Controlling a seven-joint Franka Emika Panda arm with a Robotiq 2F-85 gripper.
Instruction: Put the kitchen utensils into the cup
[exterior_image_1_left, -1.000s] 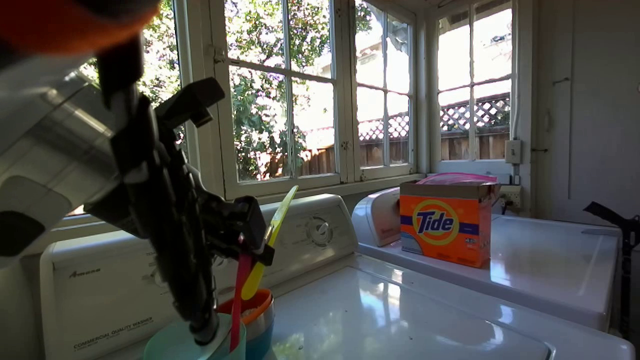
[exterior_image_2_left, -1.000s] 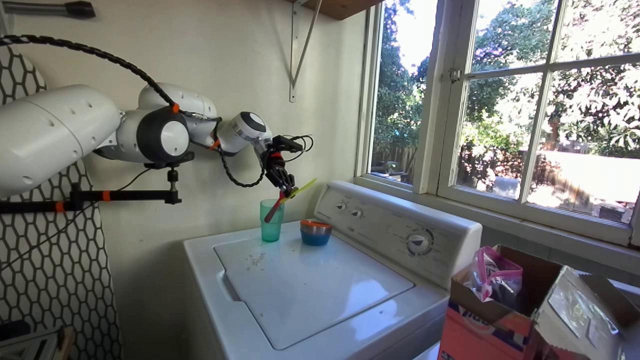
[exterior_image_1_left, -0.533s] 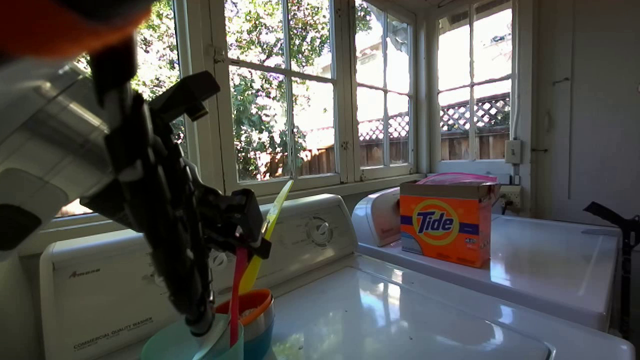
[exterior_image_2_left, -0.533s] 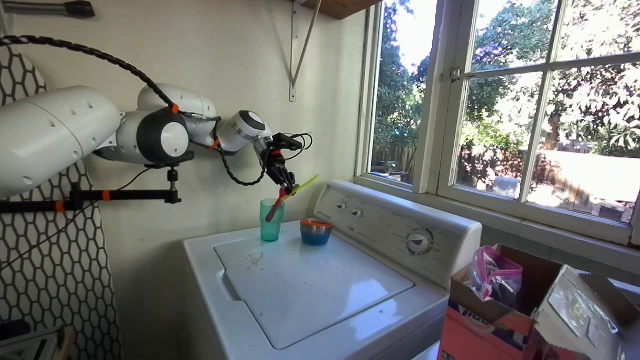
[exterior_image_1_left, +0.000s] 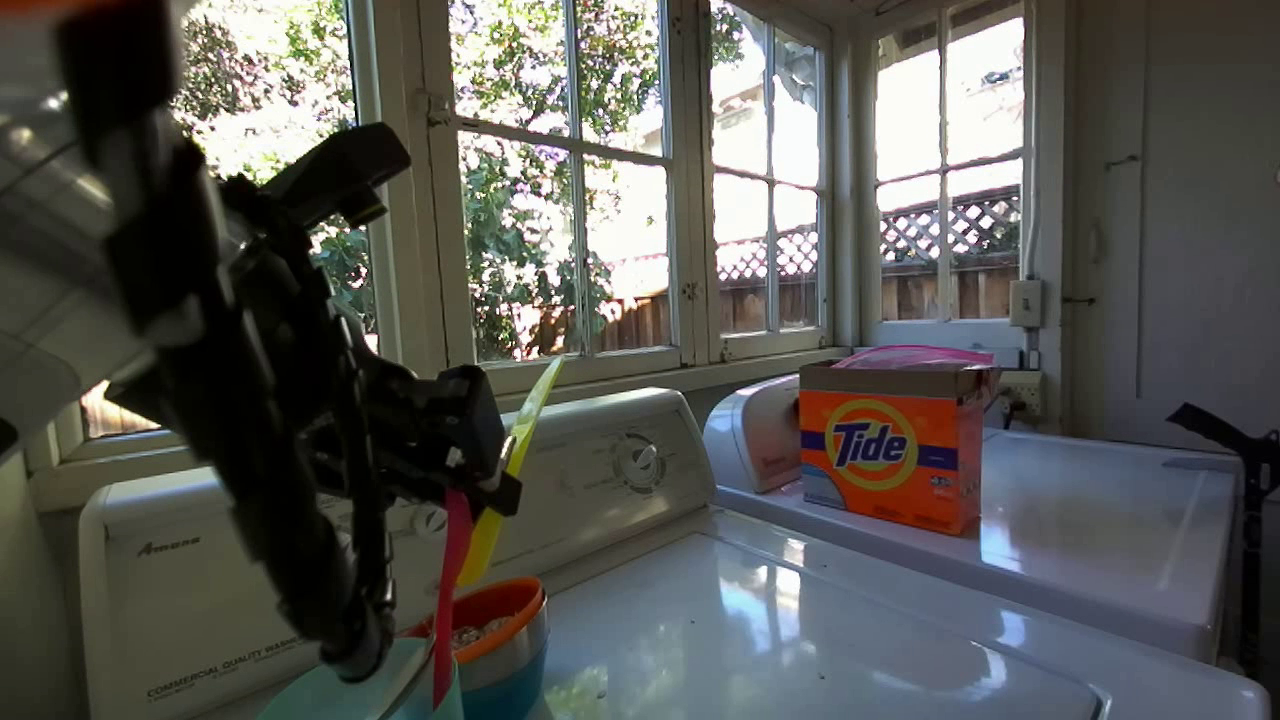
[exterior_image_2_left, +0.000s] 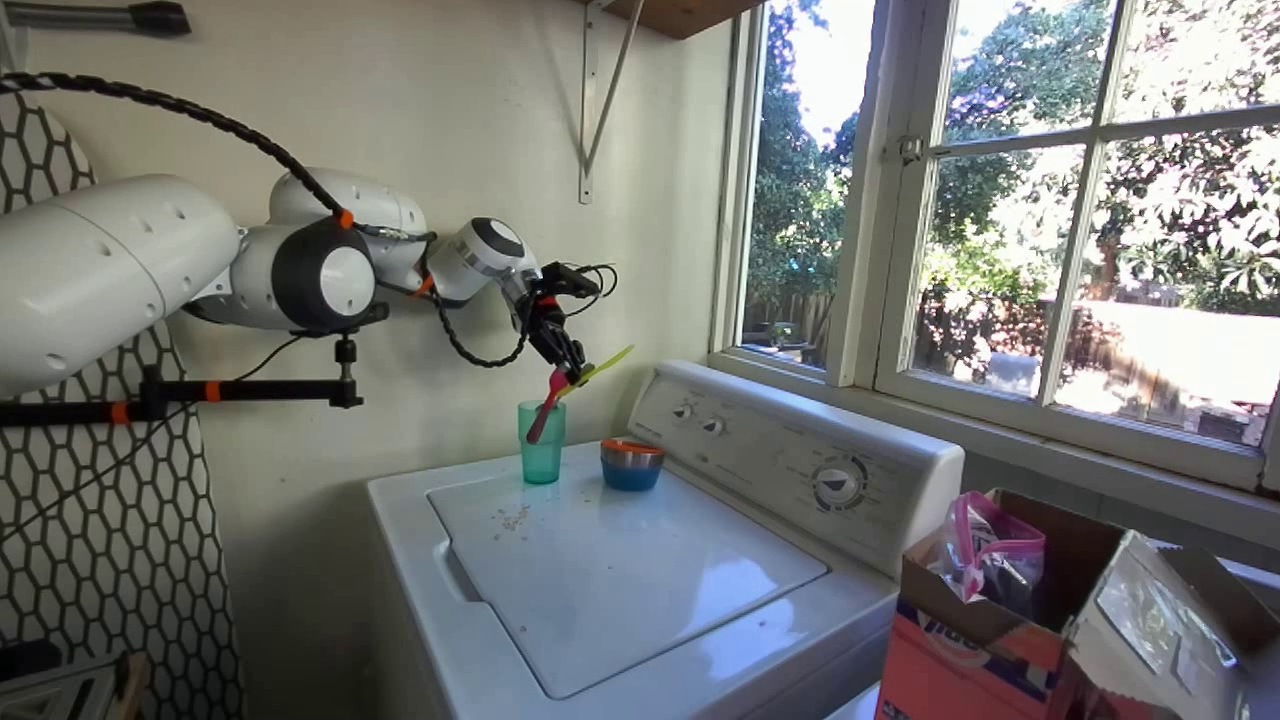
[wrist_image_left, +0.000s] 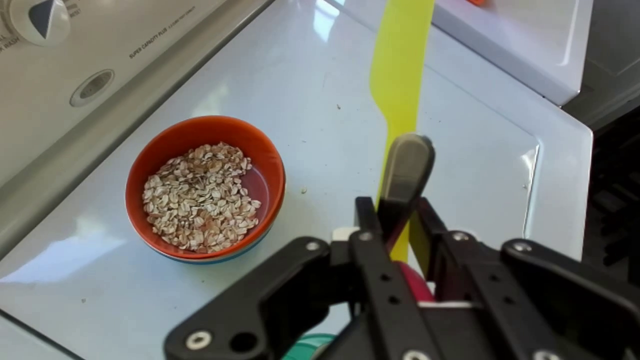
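My gripper (wrist_image_left: 395, 210) is closed around utensils above the washer, and it also shows in both exterior views (exterior_image_1_left: 500, 490) (exterior_image_2_left: 575, 372). Between the fingers are a yellow-green utensil (wrist_image_left: 400, 65), a silver metal handle (wrist_image_left: 411, 162) and a pink-red utensil (wrist_image_left: 417, 282). The pink-red utensil (exterior_image_2_left: 545, 412) hangs down, and its lower end overlaps the upper part of the green translucent cup (exterior_image_2_left: 541, 465). I cannot tell whether it is inside or behind the wall. The yellow-green one (exterior_image_2_left: 612, 362) points up and away from the cup. Only the cup's edge (wrist_image_left: 305, 347) shows in the wrist view.
An orange-rimmed bowl (wrist_image_left: 267, 145) of oats stands beside the cup on the white washer (exterior_image_2_left: 640, 590). The washer's control panel (exterior_image_2_left: 770, 450) rises behind. A Tide box (exterior_image_1_left: 890, 450) stands on the neighbouring machine. A wall and a window are close by.
My gripper has moved slightly up and to the left in both exterior views, carrying the utensils with it. The cup and bowl have not visibly moved in the wider exterior view.
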